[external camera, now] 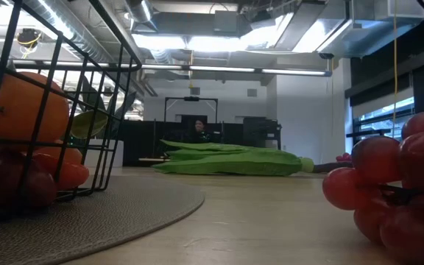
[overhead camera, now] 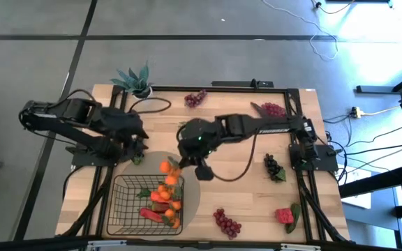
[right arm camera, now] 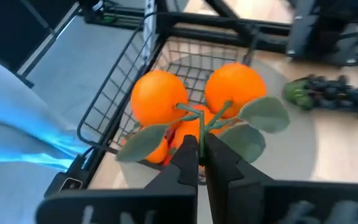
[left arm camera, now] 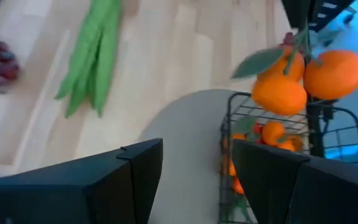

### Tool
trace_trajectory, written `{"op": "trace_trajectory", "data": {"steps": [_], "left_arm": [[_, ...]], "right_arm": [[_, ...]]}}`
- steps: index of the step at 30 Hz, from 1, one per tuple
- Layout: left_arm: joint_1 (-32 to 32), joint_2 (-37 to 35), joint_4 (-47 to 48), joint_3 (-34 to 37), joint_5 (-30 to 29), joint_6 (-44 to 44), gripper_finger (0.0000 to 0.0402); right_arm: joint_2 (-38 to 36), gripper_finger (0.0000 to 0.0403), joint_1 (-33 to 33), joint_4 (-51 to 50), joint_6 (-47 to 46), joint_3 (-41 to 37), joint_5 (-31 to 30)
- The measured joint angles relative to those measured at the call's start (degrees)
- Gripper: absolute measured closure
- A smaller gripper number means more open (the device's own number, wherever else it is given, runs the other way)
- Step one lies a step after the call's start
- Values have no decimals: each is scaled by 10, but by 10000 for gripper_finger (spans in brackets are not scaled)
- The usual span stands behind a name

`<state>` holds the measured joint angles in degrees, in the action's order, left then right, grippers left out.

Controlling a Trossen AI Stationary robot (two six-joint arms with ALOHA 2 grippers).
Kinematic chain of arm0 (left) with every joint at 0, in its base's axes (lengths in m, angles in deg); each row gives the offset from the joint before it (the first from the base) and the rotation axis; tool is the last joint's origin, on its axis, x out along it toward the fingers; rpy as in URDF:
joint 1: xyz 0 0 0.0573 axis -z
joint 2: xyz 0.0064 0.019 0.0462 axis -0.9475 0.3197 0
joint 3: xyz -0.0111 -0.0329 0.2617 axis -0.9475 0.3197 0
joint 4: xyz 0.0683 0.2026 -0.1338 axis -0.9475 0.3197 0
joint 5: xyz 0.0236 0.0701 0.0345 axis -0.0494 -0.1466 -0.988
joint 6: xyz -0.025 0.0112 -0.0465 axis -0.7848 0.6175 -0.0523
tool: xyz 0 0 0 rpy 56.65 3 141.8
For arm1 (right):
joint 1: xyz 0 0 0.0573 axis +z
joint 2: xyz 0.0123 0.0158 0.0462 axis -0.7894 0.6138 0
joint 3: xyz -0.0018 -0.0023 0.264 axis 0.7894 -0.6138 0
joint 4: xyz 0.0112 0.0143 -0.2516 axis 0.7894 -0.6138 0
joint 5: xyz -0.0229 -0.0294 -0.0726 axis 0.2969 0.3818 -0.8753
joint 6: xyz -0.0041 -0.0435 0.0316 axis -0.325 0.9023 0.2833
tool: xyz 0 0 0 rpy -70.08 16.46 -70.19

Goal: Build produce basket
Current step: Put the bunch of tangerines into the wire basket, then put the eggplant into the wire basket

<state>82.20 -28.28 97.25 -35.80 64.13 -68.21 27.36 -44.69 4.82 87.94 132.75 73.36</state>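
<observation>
Over on the left, the left gripper (overhead camera: pixel 137 148) hangs with fingers spread and nothing in them, just off the basket's (overhead camera: pixel 121 209) far corner. Inside that basket sit tangerines and a red pepper (overhead camera: pixel 151 214), so loading looks well underway. Centre stage, the right gripper (right arm camera: pixel 197 151) is pinched tight on the stem of a bunch of three tangerines, poised over the basket rim. Further right, grape bunches (overhead camera: pixel 227 222) and a strawberry (overhead camera: pixel 285 215) wait on the table (overhead camera: pixel 243 199).
</observation>
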Motion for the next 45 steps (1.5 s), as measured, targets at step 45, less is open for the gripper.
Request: {"op": "trace_trajectory", "data": {"steps": [45], "left_arm": [[115,6,-3,0,-34,-54,221]], "right_arm": [[157,337,44,-5,27,43,4]]}}
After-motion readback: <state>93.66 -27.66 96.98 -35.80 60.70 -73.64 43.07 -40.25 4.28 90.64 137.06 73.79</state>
